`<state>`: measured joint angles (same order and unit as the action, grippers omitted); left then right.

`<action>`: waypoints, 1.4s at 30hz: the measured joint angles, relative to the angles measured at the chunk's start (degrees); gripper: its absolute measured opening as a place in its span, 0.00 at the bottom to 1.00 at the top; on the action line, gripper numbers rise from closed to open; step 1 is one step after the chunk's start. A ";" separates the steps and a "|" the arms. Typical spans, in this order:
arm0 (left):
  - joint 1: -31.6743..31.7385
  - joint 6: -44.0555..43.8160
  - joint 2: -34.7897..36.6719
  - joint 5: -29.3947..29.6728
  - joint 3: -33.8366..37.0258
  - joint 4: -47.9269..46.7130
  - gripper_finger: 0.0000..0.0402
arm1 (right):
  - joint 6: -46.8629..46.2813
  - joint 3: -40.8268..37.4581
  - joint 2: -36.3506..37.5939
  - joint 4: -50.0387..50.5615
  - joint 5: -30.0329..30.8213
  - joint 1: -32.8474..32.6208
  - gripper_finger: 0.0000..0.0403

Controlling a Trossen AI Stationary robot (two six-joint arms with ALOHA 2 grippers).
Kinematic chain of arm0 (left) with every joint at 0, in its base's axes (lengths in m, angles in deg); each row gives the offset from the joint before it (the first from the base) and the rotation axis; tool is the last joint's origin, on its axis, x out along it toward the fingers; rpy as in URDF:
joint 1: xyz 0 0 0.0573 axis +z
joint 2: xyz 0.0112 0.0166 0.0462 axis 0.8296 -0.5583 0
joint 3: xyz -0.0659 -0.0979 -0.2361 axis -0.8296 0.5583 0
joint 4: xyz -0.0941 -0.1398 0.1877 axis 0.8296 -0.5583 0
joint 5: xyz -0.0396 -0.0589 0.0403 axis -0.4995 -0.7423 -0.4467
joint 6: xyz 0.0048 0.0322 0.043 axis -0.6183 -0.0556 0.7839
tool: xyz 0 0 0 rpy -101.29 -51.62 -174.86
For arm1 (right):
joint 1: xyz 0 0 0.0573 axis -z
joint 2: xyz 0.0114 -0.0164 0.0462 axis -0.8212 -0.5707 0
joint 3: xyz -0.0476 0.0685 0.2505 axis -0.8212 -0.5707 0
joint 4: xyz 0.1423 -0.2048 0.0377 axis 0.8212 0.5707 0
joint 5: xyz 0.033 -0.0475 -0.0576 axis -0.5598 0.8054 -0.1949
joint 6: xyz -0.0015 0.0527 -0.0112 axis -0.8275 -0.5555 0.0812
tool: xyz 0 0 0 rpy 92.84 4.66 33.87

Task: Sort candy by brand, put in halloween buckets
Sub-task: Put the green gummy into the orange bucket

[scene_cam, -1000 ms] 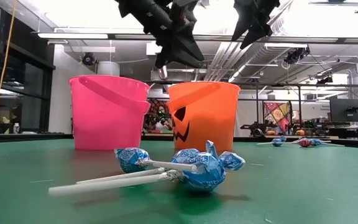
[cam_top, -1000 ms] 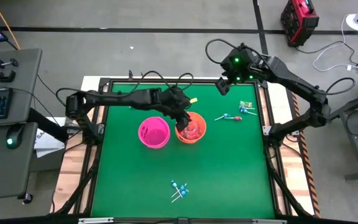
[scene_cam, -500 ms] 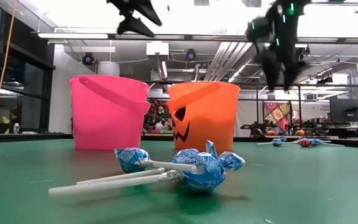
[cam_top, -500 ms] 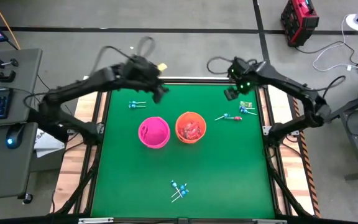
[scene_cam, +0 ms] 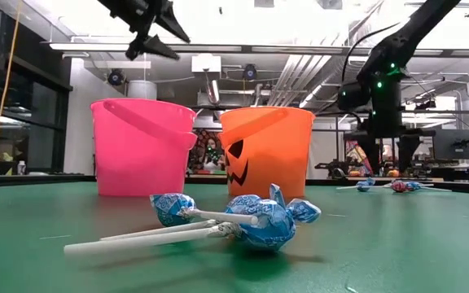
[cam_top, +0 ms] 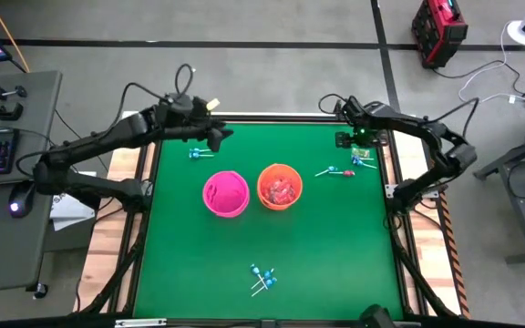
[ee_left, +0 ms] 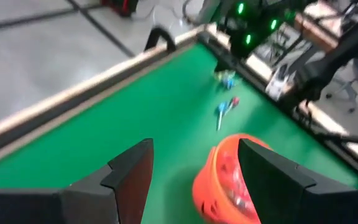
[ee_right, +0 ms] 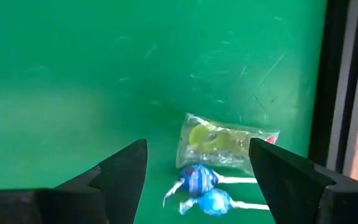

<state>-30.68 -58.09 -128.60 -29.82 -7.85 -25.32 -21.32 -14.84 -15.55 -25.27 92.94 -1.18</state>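
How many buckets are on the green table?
2: the pink bucket near the table's middle and the orange bucket right beside it, on the right arm's side.

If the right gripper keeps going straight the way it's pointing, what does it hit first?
Probably the clear wrapped candy and the two blue lollipops beside it, lying between the open right gripper's fingers; depth is uncertain.

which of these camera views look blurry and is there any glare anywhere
Left wrist view: soft with motion blur, the orange bucket smeared. Low view: ceiling lights blow out the top, silhouetting both arms; the near lollipops are sharp. Right wrist view: clear, with a pale sheen on the green mat. High view: evenly lit.
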 joint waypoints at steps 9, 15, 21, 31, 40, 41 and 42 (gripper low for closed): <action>-1.61 -0.53 0.19 -0.24 6.35 -0.17 0.56 | -4.78 -1.13 -4.11 -4.11 3.58 -0.04 0.68; -1.53 -0.47 0.23 -0.29 7.48 -0.75 0.56 | -5.68 -1.13 -5.91 -4.13 6.60 -0.58 0.65; -1.52 1.25 0.28 -0.29 7.48 -0.79 0.56 | -5.02 -1.13 -6.92 -3.23 7.57 -1.57 0.46; -0.66 4.88 2.19 -0.25 7.48 -0.75 0.56 | 0.97 -1.13 -6.57 -3.38 6.89 -1.58 0.02; 2.84 8.68 16.38 3.60 7.44 -0.07 0.56 | 5.53 -1.11 5.23 -7.09 6.31 -4.07 0.01; 3.23 9.01 18.04 4.65 7.45 -0.11 0.56 | 6.23 -1.11 7.05 -8.68 5.21 -4.50 0.01; 3.50 9.52 19.47 5.38 7.43 -0.10 0.56 | 7.23 -1.11 8.84 -10.67 3.83 -4.91 0.00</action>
<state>-27.19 -48.56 -109.13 -24.44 -0.41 -25.42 -14.09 -15.96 -6.71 -35.95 96.78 -6.10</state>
